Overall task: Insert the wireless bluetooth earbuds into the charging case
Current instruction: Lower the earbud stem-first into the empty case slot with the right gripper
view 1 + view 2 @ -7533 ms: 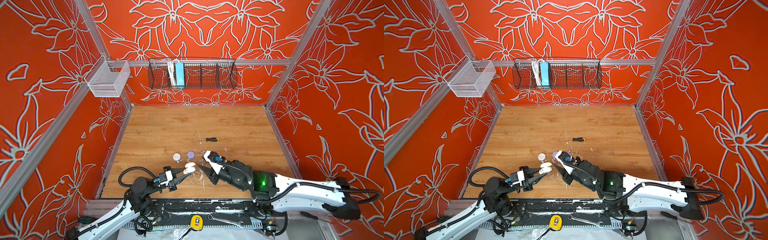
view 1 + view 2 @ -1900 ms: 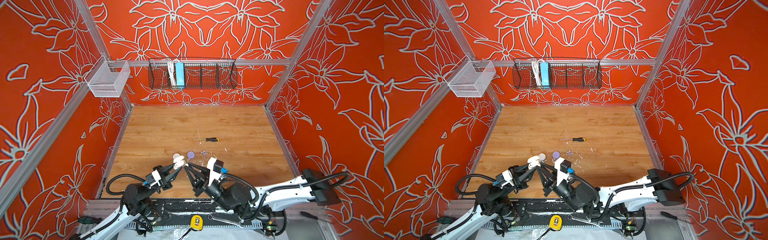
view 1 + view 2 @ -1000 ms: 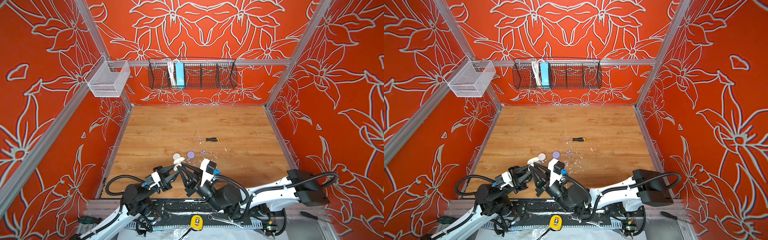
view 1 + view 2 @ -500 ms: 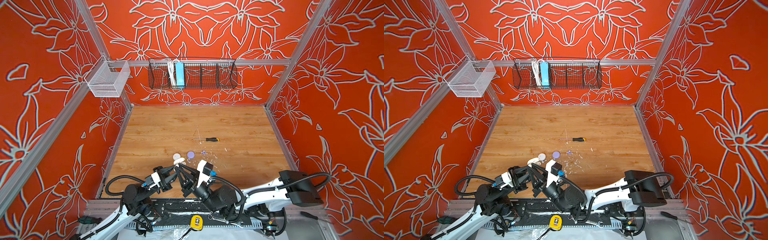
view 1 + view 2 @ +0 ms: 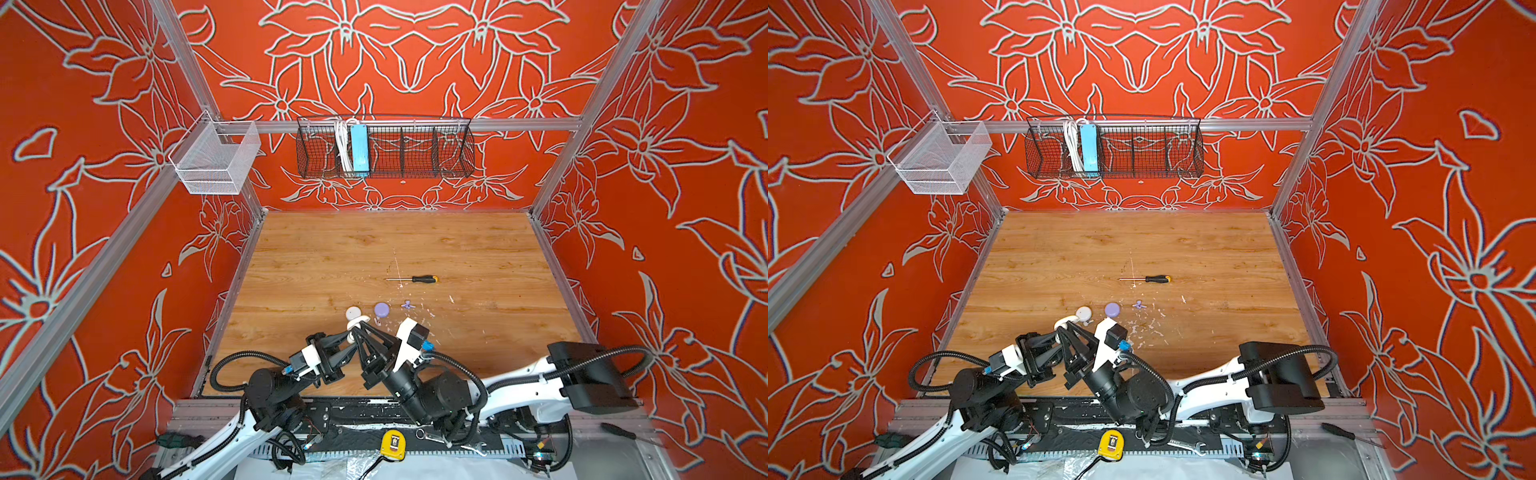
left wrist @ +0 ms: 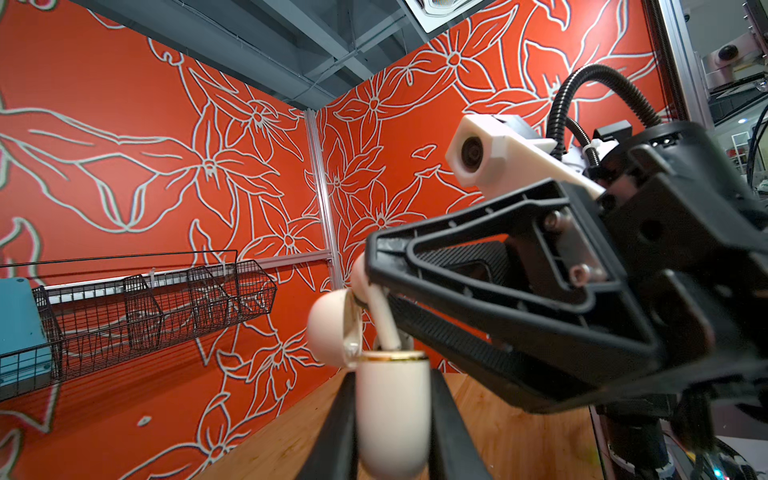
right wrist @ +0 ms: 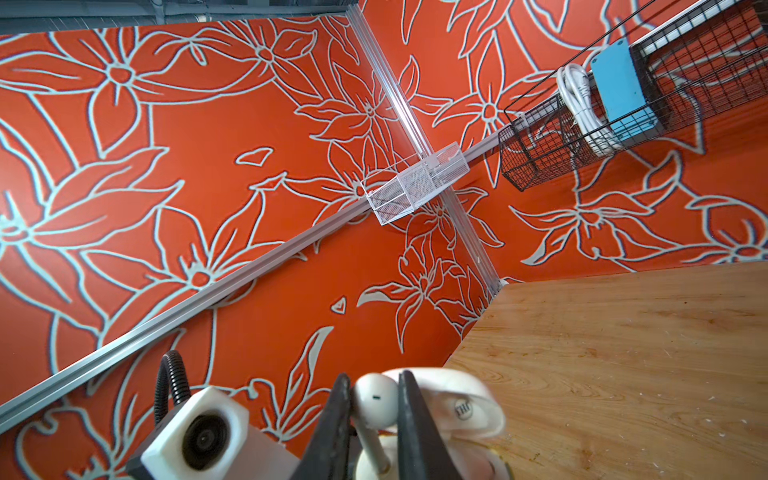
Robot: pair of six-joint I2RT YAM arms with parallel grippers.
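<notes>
Since the earliest frames the right arm has swung in from the right side of the counter [image 5: 457, 249], so its fingers now meet the left ones near the front edge. Over the last half second we see almost no shift.

In both top views the left fingers [image 5: 343, 351] are clamped on the charging case [image 5: 360, 319], whose cream lid stands open. The right fingers [image 5: 362, 334] reach it from the right. Just behind them on the counter lie a round white case [image 5: 353, 311], a lilac case [image 5: 381, 309] and, beside that, the lilac earbuds [image 5: 408, 305]. A screwdriver [image 5: 415, 279] lies farther back.

From the left wrist we see the charging case [image 6: 392, 407] upright between the left fingers [image 6: 334, 432], gripped by its sides. It is a smooth cream-white shell with a thin gold rim at its mouth and a domed lid hinged back. The white earbud [image 6: 384, 320] stands over it, rounded head up, its slim stem slanting down to the rim. Whether the tip is inside we cannot tell. The right fingers [image 6: 498, 299] pinch it near the head.

From the right wrist, the right fingers [image 7: 411, 419] are nearly closed on the white earbud [image 7: 376, 401], whose glossy head bears a small dark slot. The open lid sits just behind it.
</notes>
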